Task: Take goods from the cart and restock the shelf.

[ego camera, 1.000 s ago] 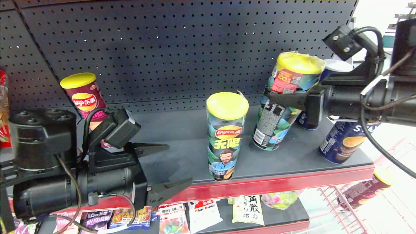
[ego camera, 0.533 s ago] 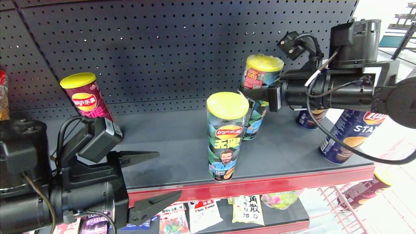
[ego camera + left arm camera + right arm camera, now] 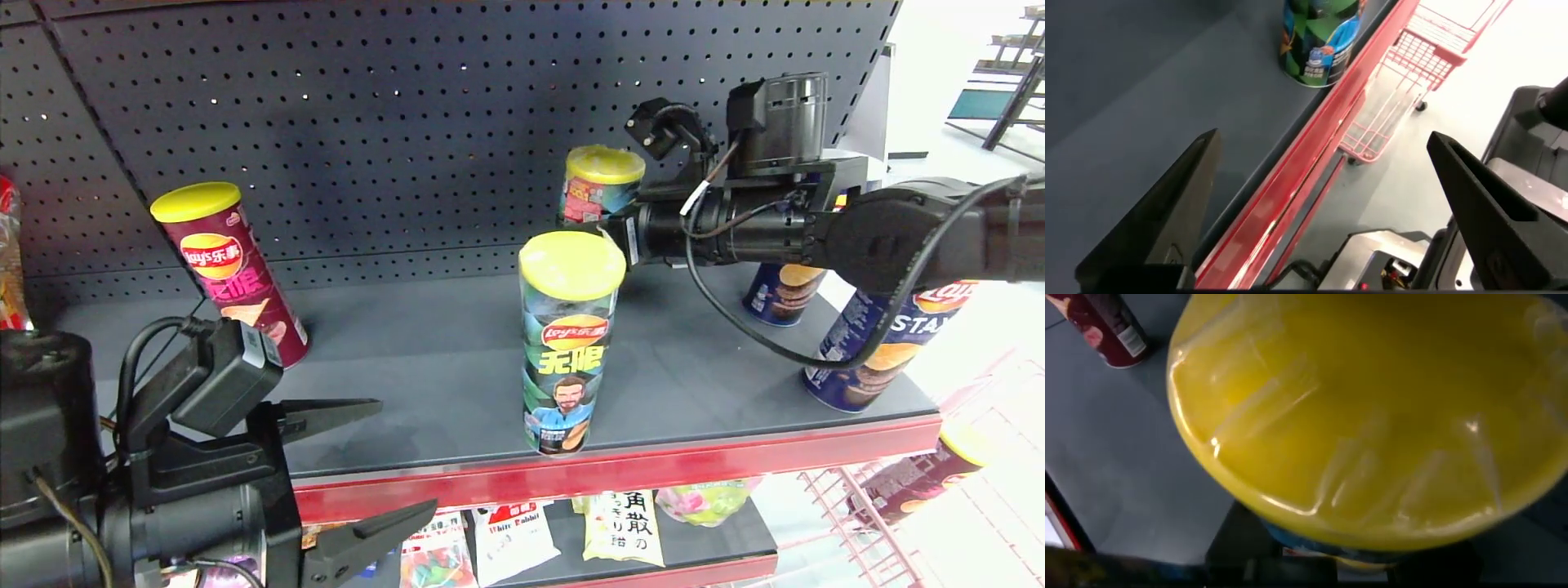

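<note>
A dark pegboard point(image 3: 408, 122) backs a grey shelf point(image 3: 441, 359) with a red lip. At 9 o'clock a maroon can point(image 3: 229, 269) stands upright before the board. At 7 o'clock the left gripper point(image 3: 406, 457) hangs before the lip, jaws spread wide and empty — likely parked clear. A green can point(image 3: 567, 351) stands at the front edge. Just behind it, toward 1 o'clock, the right gripper point(image 3: 620, 233) pinches the held can point(image 3: 600, 184) side-on below the lid, probably to set it down base first. Its long axis runs near vertical, lid toward 12 o'clock — base hidden. Blue cans point(image 3: 865, 351) sit at 3 o'clock, the cart point(image 3: 857, 506) at 5.
</note>
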Robot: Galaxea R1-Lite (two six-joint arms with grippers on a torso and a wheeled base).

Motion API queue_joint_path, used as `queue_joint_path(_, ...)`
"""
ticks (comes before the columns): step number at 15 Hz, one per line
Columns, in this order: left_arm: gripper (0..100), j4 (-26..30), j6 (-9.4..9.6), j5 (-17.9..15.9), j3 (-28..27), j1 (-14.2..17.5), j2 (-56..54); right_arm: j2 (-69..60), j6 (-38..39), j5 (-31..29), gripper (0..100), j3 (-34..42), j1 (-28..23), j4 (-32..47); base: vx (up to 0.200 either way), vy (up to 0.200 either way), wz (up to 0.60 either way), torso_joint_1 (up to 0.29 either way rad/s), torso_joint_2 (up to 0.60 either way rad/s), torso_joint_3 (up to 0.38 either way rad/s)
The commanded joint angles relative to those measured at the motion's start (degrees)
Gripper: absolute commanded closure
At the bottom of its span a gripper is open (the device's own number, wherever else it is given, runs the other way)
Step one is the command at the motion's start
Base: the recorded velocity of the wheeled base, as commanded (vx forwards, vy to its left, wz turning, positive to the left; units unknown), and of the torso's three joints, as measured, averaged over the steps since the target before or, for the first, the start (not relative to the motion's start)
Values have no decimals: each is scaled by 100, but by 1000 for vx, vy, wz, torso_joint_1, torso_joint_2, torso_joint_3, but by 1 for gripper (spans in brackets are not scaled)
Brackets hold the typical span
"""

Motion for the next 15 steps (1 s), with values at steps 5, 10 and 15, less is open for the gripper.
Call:
queue_joint_path(5,0,-2,9,14,71,140,-9,268,-3,-7,100,-108,132,3,0,0,0,0,0,0)
queue_joint_path(10,0,-2,9,14,71,140,-1,259,-3,-34,0,-38,229,3,0,0,0,0,0,0)
queue_joint_path(15,0,-2,9,14,36,122,61,-250,14,-157,0,551,246,12,0,0,0,0,0,0)
